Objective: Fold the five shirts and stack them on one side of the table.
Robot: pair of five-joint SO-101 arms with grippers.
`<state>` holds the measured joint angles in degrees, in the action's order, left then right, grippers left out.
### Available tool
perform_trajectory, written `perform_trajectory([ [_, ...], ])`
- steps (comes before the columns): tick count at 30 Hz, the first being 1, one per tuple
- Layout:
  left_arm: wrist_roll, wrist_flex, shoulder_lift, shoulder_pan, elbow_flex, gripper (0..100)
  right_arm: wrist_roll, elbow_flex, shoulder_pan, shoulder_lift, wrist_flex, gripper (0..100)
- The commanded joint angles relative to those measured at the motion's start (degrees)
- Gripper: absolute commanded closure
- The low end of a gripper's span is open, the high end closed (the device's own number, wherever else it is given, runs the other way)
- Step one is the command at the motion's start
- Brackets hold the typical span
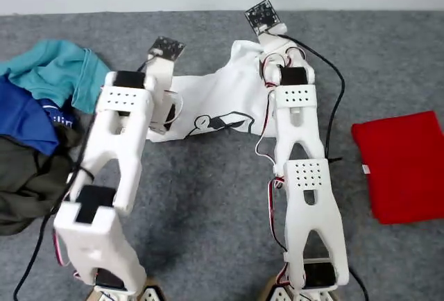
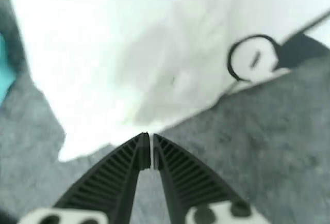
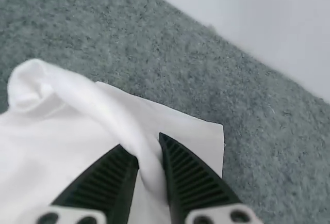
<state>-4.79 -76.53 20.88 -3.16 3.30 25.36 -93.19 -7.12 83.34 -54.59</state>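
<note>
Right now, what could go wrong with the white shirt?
The right gripper pinches only a small fold of the white cloth shirt with a black drawing, so it could slip out. The left gripper is shut right at that shirt's edge and may hold almost nothing, so that side might drag.

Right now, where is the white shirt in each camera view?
High view: white shirt at far centre, between both arms.
Left wrist view: spread before the shut left gripper.
Right wrist view: a fold pinched in the right gripper.
Shared landmark: the grey mat.
</note>
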Motion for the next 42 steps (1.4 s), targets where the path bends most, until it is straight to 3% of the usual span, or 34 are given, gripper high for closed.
perform_trajectory([
  [1,-0.26,3.60,6.77,-0.53,1.54,99,-0.62,-2.90,1.19,-1.10,-0.04,98.9],
  [13,-0.18,-8.44,23.82,-0.70,29.14,99,-0.62,-2.55,1.19,-0.75,-0.04,98.9],
  [23,-0.18,-23.65,25.76,-2.29,50.95,99,-0.62,-2.46,1.19,-0.75,-0.40,98.9],
  [29,-0.35,-24.00,25.41,-2.55,46.55,97,-0.62,-2.46,1.89,-0.75,-0.57,98.9],
  [34,-0.18,-24.18,25.23,-1.85,43.82,87,-0.62,-2.46,1.98,-0.66,-2.42,98.9],
  [39,-0.62,-24.18,25.23,-2.37,41.45,87,-0.62,-2.46,2.07,-0.66,-2.51,98.9],
  [42,-4.75,-24.18,25.23,-2.29,41.54,87,-0.62,-2.37,2.07,-0.40,-2.51,98.9],
])
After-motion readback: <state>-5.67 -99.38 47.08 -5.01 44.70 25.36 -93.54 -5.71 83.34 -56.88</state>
